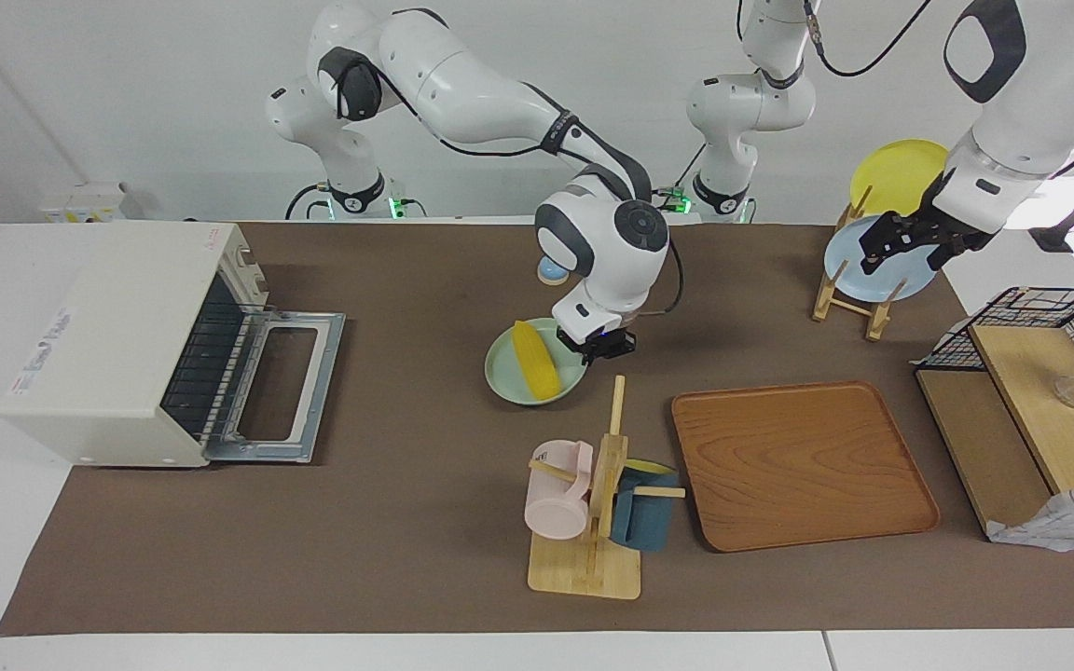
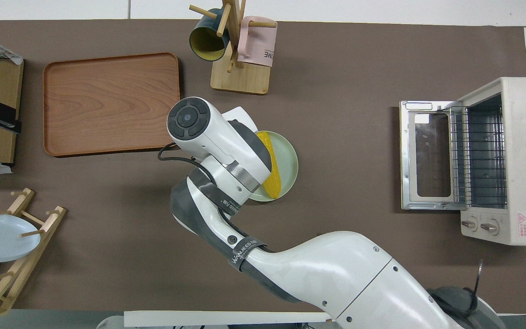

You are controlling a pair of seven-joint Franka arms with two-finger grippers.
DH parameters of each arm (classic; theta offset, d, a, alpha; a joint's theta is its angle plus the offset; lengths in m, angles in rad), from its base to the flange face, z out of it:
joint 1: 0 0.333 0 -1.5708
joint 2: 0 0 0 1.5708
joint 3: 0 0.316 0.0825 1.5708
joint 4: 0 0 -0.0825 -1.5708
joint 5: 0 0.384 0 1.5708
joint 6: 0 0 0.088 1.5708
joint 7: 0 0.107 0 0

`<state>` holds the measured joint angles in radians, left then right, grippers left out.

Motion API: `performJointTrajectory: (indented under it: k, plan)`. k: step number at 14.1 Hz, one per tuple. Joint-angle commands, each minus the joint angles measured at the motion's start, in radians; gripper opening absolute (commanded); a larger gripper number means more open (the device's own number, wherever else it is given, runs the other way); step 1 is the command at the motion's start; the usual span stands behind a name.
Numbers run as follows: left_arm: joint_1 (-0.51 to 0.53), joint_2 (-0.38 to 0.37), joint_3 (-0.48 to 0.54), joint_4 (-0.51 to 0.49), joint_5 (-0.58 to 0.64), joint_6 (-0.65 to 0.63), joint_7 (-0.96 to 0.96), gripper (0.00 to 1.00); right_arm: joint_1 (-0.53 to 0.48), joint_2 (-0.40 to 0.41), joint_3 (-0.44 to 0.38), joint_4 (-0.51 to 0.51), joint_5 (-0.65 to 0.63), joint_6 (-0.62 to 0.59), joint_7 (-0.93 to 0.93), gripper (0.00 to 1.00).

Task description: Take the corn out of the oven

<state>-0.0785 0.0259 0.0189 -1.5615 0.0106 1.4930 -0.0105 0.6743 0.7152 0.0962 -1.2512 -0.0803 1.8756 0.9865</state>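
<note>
Facing view, read from its left edge across: the oven (image 1: 127,349) sits at my right arm's end of the table with its door (image 1: 281,387) folded flat open, and as far as I can see in, the rack (image 2: 477,155) inside holds nothing. Next comes the pale green plate (image 1: 500,380) near the middle of the table, and the corn (image 1: 537,359) lies on it, so it is already out of the oven. My right pincer (image 1: 608,345) hangs low beside the plate's edge, just next to the corn and not on it; I cannot tell whether its fingers are parted or together. Further along, my left pincer (image 1: 910,240) waits up by the wooden shelf, its fingers spread and holding nothing.

I judge the step in hand to be the tail end: the cob is set down and let go. The next move calls only for lifting my right arm straight up and clear without nudging the plate.

The corn lies flat, its long axis running roughly toward and away from me, slightly slanted. I cannot tell which end is the tapered one.
</note>
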Motion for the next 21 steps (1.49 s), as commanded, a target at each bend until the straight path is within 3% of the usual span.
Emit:
performJointTrajectory:
  k: [1, 4, 6, 8, 9, 10, 12, 13, 15, 17, 21]
  plan:
    - [-0.015, -0.012, 0.016, -0.008, -0.011, -0.013, 0.009, 1.00, -0.018, 0.000, 0.000, 0.015, 0.017, 0.017, 0.011, 0.43]
    - [-0.030, -0.052, 0.009, -0.064, -0.009, -0.045, -0.002, 1.00, -0.097, -0.074, 0.001, 0.053, 0.027, 0.010, -0.020, 0.60]
    - [-0.117, -0.148, 0.000, -0.279, -0.012, 0.141, -0.118, 1.00, -0.198, -0.187, 0.000, -0.050, 0.031, -0.054, -0.258, 0.59]
    - [-0.298, -0.216, -0.004, -0.510, -0.012, 0.420, -0.396, 1.00, -0.315, -0.326, 0.000, -0.242, 0.031, -0.075, -0.492, 0.54]
    - [-0.407, -0.181, -0.002, -0.529, -0.012, 0.522, -0.583, 1.00, -0.372, -0.395, 0.000, -0.363, 0.031, -0.055, -0.556, 0.47]
    - [-0.499, -0.078, 0.000, -0.517, -0.008, 0.620, -0.758, 1.00, -0.413, -0.440, 0.000, -0.454, 0.031, -0.018, -0.603, 0.36]
    - [-0.598, 0.073, 0.000, -0.468, -0.003, 0.729, -0.862, 1.00, -0.475, -0.486, 0.000, -0.592, 0.021, 0.057, -0.667, 0.09]
    - [-0.624, 0.112, 0.000, -0.456, -0.003, 0.777, -0.871, 1.00, -0.516, -0.505, 0.000, -0.655, 0.019, 0.112, -0.724, 0.04]
    - [-0.679, 0.199, 0.001, -0.393, -0.003, 0.854, -0.936, 1.00, -0.594, -0.530, -0.001, -0.781, 0.016, 0.253, -0.848, 0.03]
    - [-0.716, 0.323, 0.004, -0.274, -0.001, 0.856, -0.976, 1.00, -0.619, -0.522, -0.001, -0.826, 0.010, 0.309, -0.865, 0.03]
    - [-0.730, 0.396, 0.001, -0.262, -0.001, 0.927, -0.997, 0.99, -0.628, -0.487, -0.001, -0.830, -0.071, 0.321, -0.865, 0.02]
